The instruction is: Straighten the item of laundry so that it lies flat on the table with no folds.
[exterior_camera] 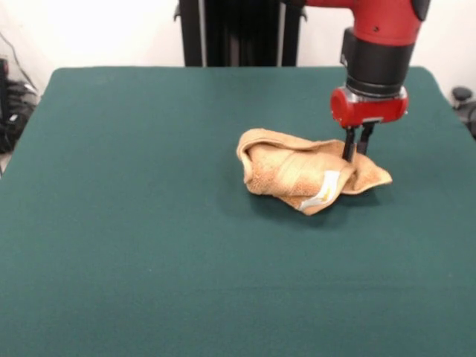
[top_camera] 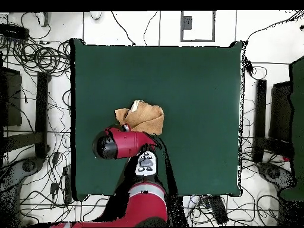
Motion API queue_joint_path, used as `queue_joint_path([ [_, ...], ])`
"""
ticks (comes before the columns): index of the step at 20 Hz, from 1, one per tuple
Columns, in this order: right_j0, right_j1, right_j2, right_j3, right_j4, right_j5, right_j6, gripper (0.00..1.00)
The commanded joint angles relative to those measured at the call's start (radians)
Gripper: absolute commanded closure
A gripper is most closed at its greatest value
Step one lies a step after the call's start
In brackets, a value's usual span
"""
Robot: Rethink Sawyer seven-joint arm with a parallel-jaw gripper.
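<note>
From the front, a crumpled towel [exterior_camera: 305,171] is seen on the tabletop [exterior_camera: 149,223], at 3 o'clock from centre. The claw [exterior_camera: 356,154] is closed on its 3 o'clock edge. From overhead, the towel [top_camera: 142,117] is partly covered by the arm [top_camera: 127,143].

We saw a glossy red arm [exterior_camera: 383,26] with a black wrist band, red flange and thin black gripper [exterior_camera: 357,149].

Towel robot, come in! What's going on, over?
Gripper down on towel, jaws close together, grip unclear. Towel crumpled, not flat. Table: nothing in the way.
</note>
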Motion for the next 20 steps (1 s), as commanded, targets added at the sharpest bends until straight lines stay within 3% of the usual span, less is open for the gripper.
queue_joint_path([
  [1,0.025,0.039,0.014,-0.086,0.039,0.117,0.155,1.0],
  [12,-0.039,0.009,0.049,-0.044,0.023,0.078,0.149,1.0],
  [18,-0.194,-0.074,0.215,0.019,0.024,0.104,0.097,1.0],
  [20,-0.271,-0.087,0.306,0.05,-0.021,-0.009,0.088,1.0],
])
